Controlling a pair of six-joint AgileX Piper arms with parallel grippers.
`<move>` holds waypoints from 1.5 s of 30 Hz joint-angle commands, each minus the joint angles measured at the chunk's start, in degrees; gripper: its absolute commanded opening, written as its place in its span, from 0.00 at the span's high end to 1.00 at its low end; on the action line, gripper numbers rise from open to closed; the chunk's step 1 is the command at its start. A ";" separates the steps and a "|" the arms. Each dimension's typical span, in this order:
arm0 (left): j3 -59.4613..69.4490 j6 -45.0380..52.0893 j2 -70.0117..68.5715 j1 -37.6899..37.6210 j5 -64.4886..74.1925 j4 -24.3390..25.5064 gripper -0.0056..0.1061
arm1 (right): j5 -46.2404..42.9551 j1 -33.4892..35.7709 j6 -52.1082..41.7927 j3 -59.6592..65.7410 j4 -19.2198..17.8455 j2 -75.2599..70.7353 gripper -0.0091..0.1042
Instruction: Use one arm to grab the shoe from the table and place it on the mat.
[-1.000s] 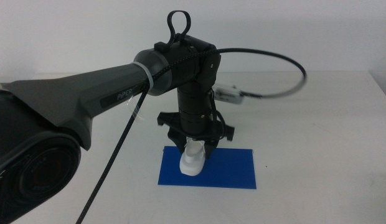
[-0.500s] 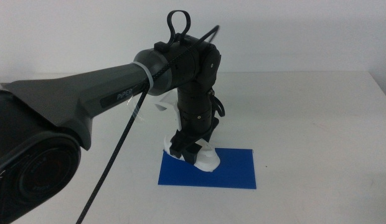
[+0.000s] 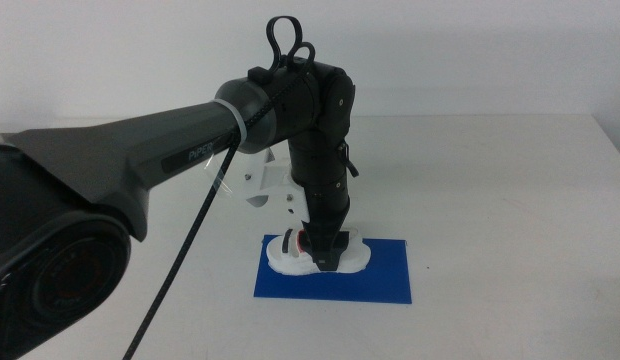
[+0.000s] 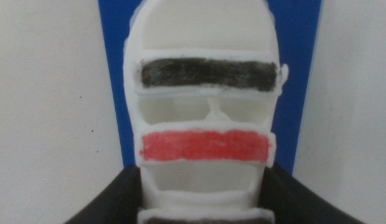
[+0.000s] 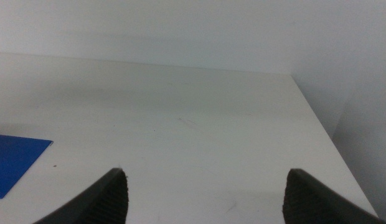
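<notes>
Now the left gripper (image 3: 325, 262) has its fingers clamped on the shoe (image 4: 205, 118) over the mat (image 3: 385, 275); the right gripper's (image 5: 205, 186) fingers are apart.

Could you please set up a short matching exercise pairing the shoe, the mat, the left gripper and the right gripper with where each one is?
Things:
1. shoe
2. mat
3. left gripper
4. right gripper

Places:
A. flat on the table
B. held over the mat
C. fingers open over bare table, off to one side
D. down at the shoe, fingers either side

Pairs: 1-B, 2-A, 3-D, 4-C
</notes>
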 commanded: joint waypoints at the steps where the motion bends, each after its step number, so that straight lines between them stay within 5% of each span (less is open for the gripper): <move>1: -1.73 -1.34 -2.86 -0.22 4.74 -0.33 0.96 | -4.37 0.04 -0.43 0.28 -0.52 -1.49 0.35; 38: -1.73 2.12 -0.07 -0.84 -3.97 -4.54 0.93 | -4.37 0.04 -0.43 0.28 -0.52 -1.49 0.35; 39: -1.73 1.44 -0.07 -0.74 -3.97 -4.59 0.54 | -4.37 0.04 -0.43 0.28 -0.52 -1.49 0.35; 40: -1.73 1.44 -0.13 -0.74 -3.97 -4.59 0.39 | -4.37 0.04 -0.43 0.28 -0.52 -1.49 0.35; 45: -1.73 1.50 -1.31 -0.74 -3.97 -4.59 0.11 | -4.37 0.04 -0.43 0.28 -0.52 -1.49 0.35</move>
